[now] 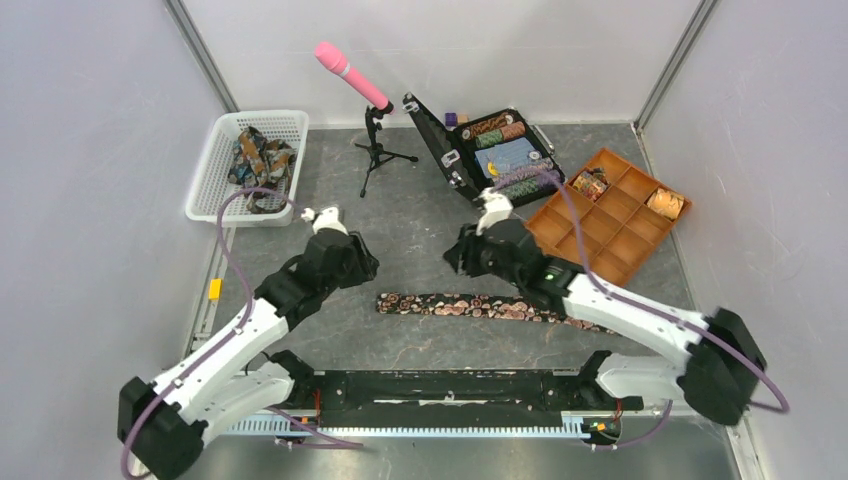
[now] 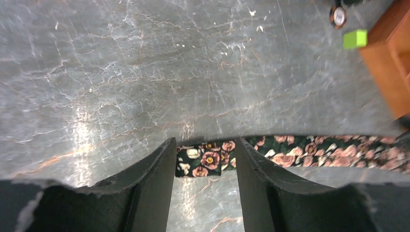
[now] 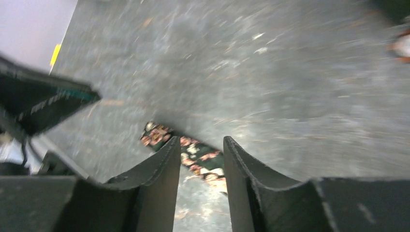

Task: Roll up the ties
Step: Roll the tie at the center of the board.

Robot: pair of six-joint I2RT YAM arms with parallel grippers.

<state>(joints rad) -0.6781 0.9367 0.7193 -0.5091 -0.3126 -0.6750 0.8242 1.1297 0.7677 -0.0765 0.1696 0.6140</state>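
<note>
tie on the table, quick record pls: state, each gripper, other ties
tie: flat strip, unrolled, lying on the table between the arms
left gripper: open, above the tie's end
right gripper: open, tie in its view, picture blurred
basket: loose ties piled inside
tray: two rolled ties, in separate compartments

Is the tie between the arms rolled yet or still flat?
Flat, unrolled: the floral tie lies as one long straight strip on the table, and its visible end shows no coil.
</note>
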